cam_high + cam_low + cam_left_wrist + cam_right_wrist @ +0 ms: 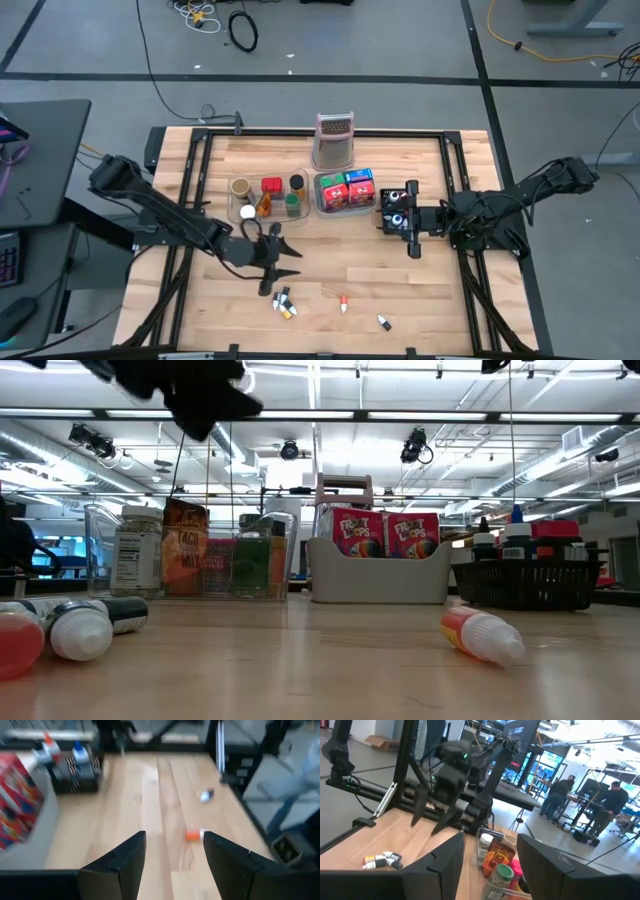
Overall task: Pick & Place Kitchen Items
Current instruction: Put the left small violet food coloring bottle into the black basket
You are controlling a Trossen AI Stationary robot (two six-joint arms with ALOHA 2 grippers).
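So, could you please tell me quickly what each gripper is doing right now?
Left gripper: open, holding nothing, above the bare table.
Right gripper: open, holding nothing, high above the black tray.

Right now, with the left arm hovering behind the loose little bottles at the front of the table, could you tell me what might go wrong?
1. The left gripper is open and empty above bare table behind the cluster of small bottles; they lie close together, so closing on one could knock the others away.
2. The orange-capped bottle lies on its side and may roll if nudged.
3. The right gripper, open high above the black basket, could bump it when moving down.
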